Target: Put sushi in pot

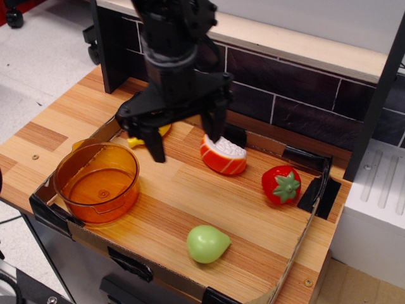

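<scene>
One sushi piece on the board, gripper spread above it.

One small round toy sushi, orange-striped with a bumpy white rice top, sits on the wooden board just above the middle of the frame. The black robot gripper hangs over its left edge, fingers spread wide and holding nothing, one tip at the rice top and the other lower left. The translucent orange round plastic pot stands well apart at centre left. A yellow toy banana peeks from behind the gripper; a red strawberry lies right, a pale green pear-shaped toy below.
</scene>
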